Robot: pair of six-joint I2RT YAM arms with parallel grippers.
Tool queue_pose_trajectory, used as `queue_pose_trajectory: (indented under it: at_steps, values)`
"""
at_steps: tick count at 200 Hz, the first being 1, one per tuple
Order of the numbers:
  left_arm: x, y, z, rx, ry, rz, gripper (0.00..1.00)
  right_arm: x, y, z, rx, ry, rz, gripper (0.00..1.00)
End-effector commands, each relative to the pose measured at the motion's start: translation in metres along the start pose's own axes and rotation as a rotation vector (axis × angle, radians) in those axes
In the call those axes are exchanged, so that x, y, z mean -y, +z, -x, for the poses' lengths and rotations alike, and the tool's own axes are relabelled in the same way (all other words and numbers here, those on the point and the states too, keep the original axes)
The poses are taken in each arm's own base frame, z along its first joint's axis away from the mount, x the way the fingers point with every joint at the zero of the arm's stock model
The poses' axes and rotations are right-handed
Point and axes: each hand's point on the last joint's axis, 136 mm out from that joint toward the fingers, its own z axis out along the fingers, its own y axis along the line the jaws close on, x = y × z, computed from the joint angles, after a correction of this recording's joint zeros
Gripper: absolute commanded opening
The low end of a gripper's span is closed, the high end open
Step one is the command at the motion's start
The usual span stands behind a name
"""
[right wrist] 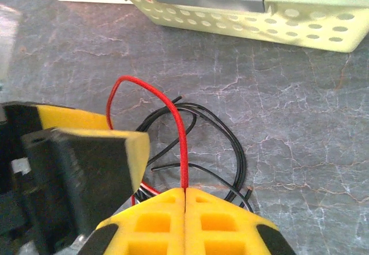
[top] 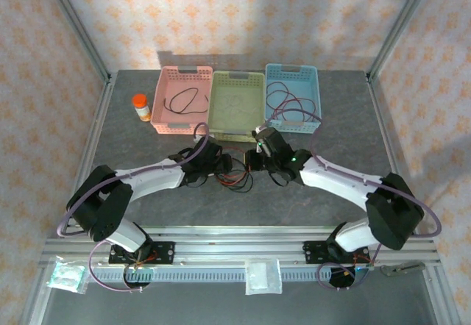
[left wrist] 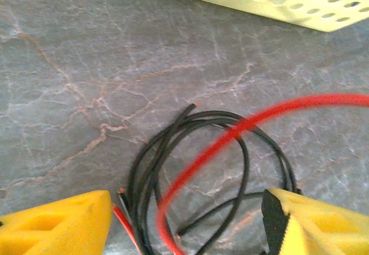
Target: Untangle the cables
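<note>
Cables (top: 234, 176): red and black, tangled on table (top: 243, 207) before green basket (top: 237, 128); judged light, limp, springy; right gripper (right wrist: 184, 192) pinched tight on red cable (right wrist: 183, 151); left gripper (left wrist: 184, 209) spread wide over black loops (left wrist: 153, 154); likely best held near a free end.

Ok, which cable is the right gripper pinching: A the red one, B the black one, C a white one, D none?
A: the right gripper is shut on the red cable, which arches up from between its fingers; the black cable lies loose beside it.
</note>
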Motion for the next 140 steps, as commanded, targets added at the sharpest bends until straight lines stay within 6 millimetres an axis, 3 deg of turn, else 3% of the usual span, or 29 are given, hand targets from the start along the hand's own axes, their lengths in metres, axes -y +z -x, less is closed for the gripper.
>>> queue_pose_trajectory:
  at_steps: [1, 47, 95, 125, 140]
  values:
    - [-0.012, 0.003, 0.003, 0.019, -0.007, 0.086, 0.74, -0.007, -0.016, 0.006, 0.041, -0.065, 0.026, 0.00]
    - [0.000, 0.003, 0.009, 0.046, 0.004, 0.020, 0.73, -0.004, -0.029, -0.004, 0.023, -0.111, 0.028, 0.00]
    - [0.014, -0.004, 0.023, 0.088, 0.018, -0.025, 0.34, 0.001, -0.033, -0.008, 0.026, -0.103, 0.017, 0.00]
    - [0.022, -0.021, 0.039, 0.137, 0.033, -0.042, 0.01, -0.002, -0.042, -0.002, 0.067, -0.097, 0.037, 0.00]
    - [0.029, -0.034, 0.048, 0.164, 0.036, -0.070, 0.00, -0.005, -0.050, 0.004, 0.113, -0.093, 0.055, 0.00]
